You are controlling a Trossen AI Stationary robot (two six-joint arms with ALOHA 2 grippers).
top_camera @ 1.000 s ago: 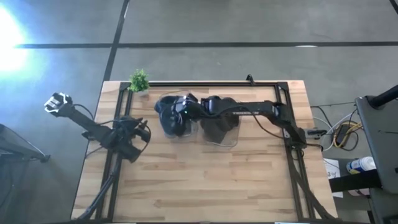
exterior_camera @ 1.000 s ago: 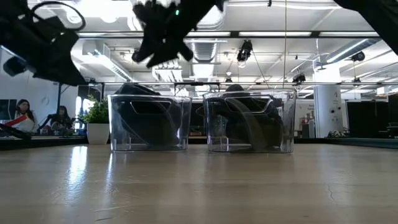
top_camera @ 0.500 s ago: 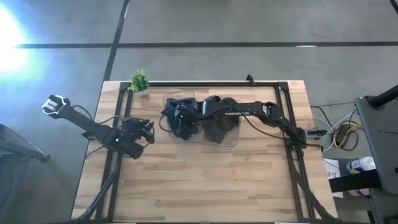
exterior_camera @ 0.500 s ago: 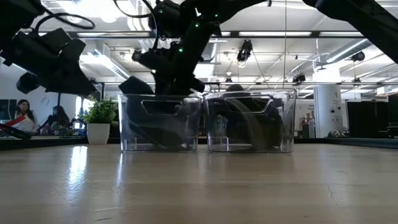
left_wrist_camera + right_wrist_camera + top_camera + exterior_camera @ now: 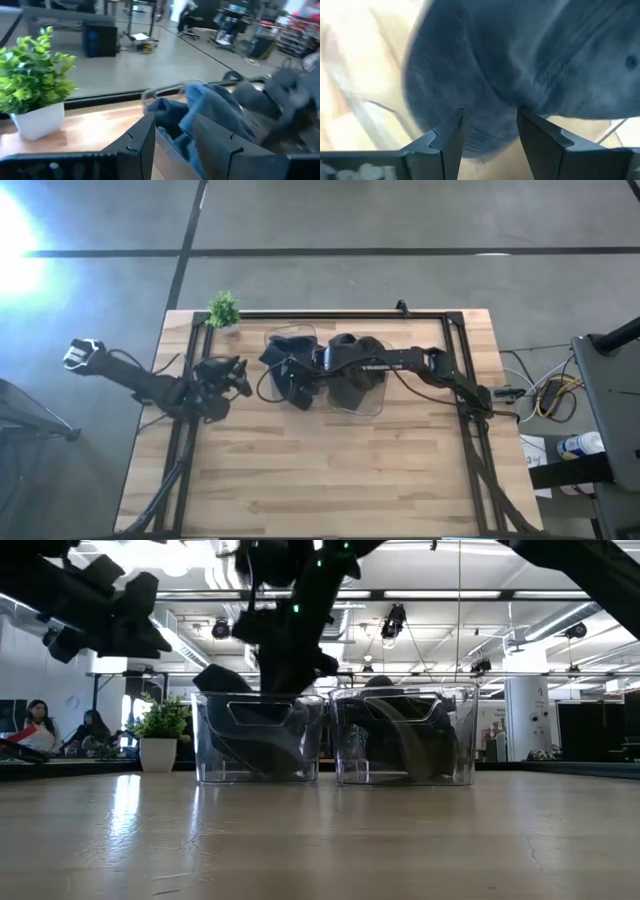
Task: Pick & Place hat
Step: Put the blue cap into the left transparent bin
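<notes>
Wooden table (image 5: 330, 470) carries two bins; right tool (image 5: 487, 131), jaws parted and touching the hat (image 5: 520, 55) ahead but gripping nothing, should push deeper before closing.

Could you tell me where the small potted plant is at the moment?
In the high view the potted plant stands at the table's far left corner, just beyond the left of the two clear bins, apart from it.

Left claw (image 5: 238, 379) nearer the left bin (image 5: 288, 350).
</notes>
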